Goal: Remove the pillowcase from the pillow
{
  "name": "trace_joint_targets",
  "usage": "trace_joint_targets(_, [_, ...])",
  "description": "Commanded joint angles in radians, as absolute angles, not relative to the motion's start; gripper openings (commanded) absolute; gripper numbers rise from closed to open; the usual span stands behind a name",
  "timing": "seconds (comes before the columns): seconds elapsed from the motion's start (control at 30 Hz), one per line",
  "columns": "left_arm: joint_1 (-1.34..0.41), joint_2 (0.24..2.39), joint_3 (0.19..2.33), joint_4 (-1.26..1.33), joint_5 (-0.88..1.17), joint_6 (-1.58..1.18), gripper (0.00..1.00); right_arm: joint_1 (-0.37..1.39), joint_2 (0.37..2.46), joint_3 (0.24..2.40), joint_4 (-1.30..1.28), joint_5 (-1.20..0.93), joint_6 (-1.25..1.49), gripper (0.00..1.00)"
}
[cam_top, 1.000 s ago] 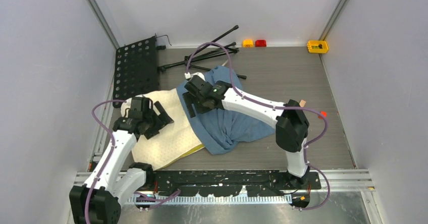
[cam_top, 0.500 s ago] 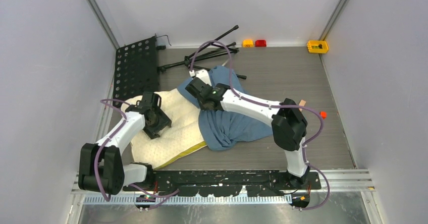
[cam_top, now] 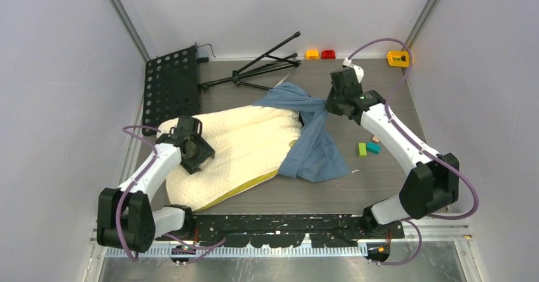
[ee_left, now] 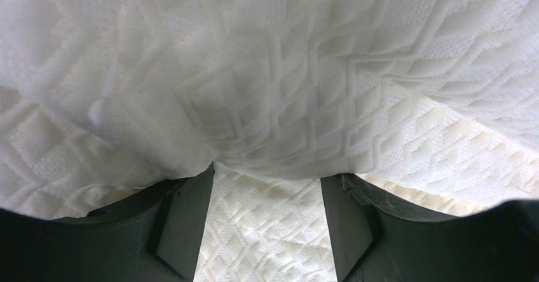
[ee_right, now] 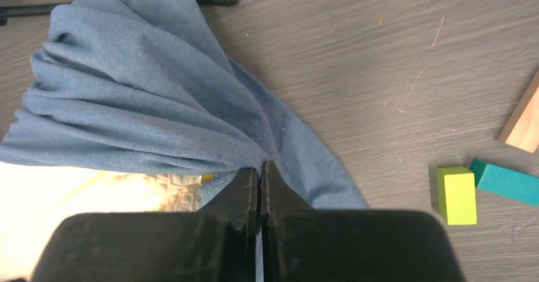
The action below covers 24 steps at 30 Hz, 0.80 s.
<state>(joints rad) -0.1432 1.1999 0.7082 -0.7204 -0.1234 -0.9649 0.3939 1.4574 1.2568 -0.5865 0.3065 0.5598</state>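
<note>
The cream quilted pillow [cam_top: 241, 142] lies left of centre, yellow piping along its near edge. My left gripper [cam_top: 196, 158] presses into its left part. In the left wrist view the fingers [ee_left: 184, 225] stand apart, a bulge of pillow [ee_left: 267, 91] lying at the open tips of the left gripper [ee_left: 267, 167]. The blue pillowcase [cam_top: 314, 148] drapes off the pillow's right end and stretches up as a taut band to my right gripper [cam_top: 332, 106]. In the right wrist view that gripper [ee_right: 261, 166] is shut on a gathered fold of the pillowcase [ee_right: 146, 104].
A black perforated plate [cam_top: 170, 85] and a folded black stand [cam_top: 260, 69] lie at the back left. Green [cam_top: 362, 149] and teal [cam_top: 373, 147] blocks sit beside the cloth's right edge. Small orange [cam_top: 312, 54], red [cam_top: 328, 54] and yellow [cam_top: 400, 58] pieces line the back wall.
The right gripper shut on the pillowcase and swung right and back, dragging the cloth off most of the pillow. The left gripper came down onto the pillow and partly closed.
</note>
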Motion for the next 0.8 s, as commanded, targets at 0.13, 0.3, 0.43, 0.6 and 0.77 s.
trace_joint_targets(0.13, [-0.128, 1.138, 0.712, -0.781, -0.269, -0.877, 0.63, 0.306, 1.41, 1.292, -0.58, 0.145, 0.525, 0.05])
trace_joint_targets(0.3, [-0.158, 1.037, 0.8, -0.738, -0.019, -0.623, 0.67, 0.312, 1.435, 1.318, -0.633, -0.104, 0.47, 0.84])
trace_joint_targets(0.43, [-0.248, 0.978, 0.901, -0.804, 0.014, -0.57, 0.87, 0.421, 1.432, 1.305, -0.671, -0.126, 0.421, 0.87])
trace_joint_targets(0.6, [-0.425, 0.98, 0.988, -0.82, 0.009, -0.527, 0.97, 0.577, 1.393, 1.271, -0.694, -0.059, 0.429, 0.88])
trace_joint_targets(0.77, [-0.668, 1.067, 1.051, -0.834, -0.153, -0.389, 0.97, 0.628, 1.362, 1.194, -0.686, -0.057, 0.467, 0.89])
